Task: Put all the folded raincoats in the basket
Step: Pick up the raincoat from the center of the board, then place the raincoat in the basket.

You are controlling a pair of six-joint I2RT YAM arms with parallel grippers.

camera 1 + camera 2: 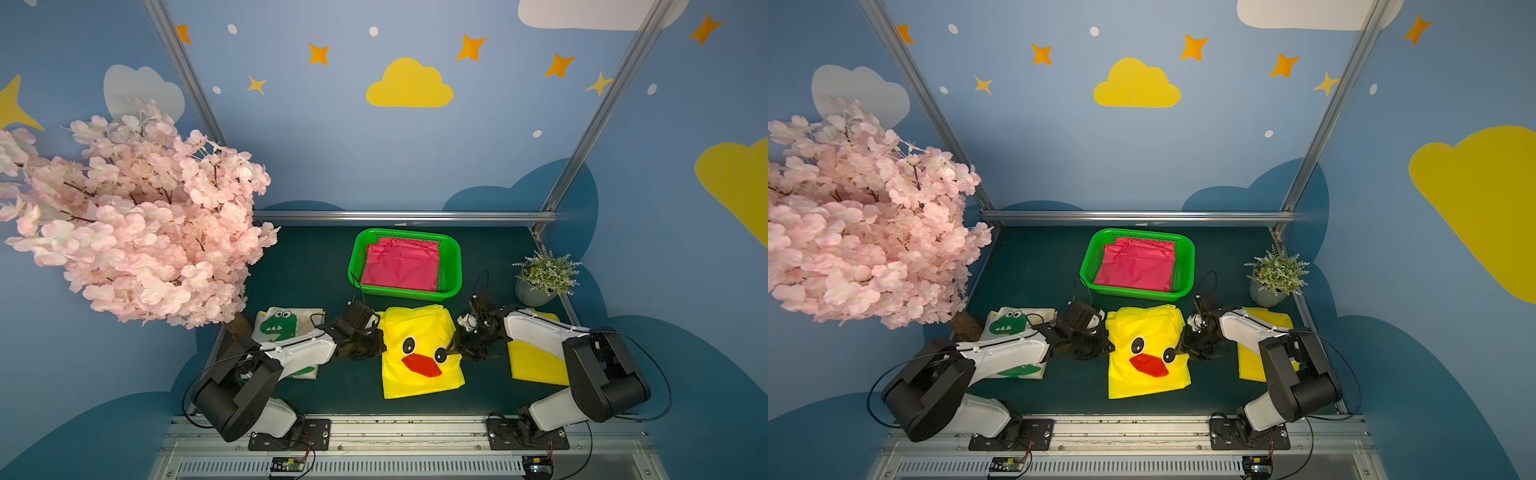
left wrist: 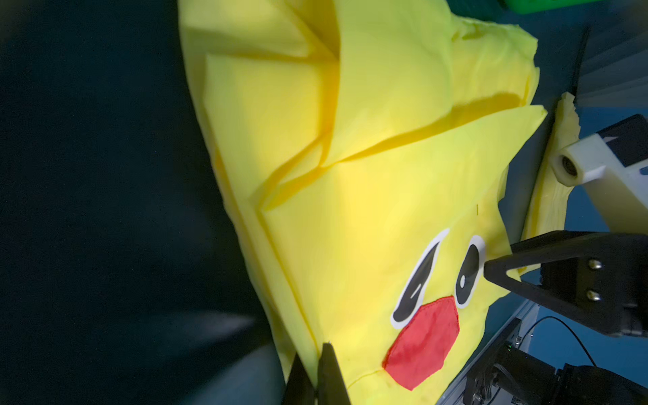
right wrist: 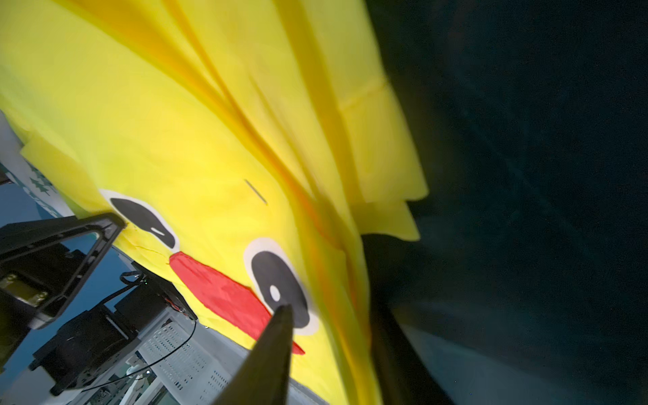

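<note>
Left tool [image 1: 380,345] pinching duck raincoat [image 1: 417,332] left edge, right tool [image 1: 451,353] straddling right edge, grip unclear, basket [image 1: 457,266] behind

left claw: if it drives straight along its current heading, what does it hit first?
The yellow duck raincoat: the left claw is shut on its edge, pointing across it. Past the cloth, the right claw at the opposite edge looks next; depth unclear.

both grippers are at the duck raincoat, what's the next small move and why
Probably close the right gripper fully before any lift: it straddles one edge of the raincoat and its grip looks unsettled, while the left gripper is already shut on the opposite edge.
</note>
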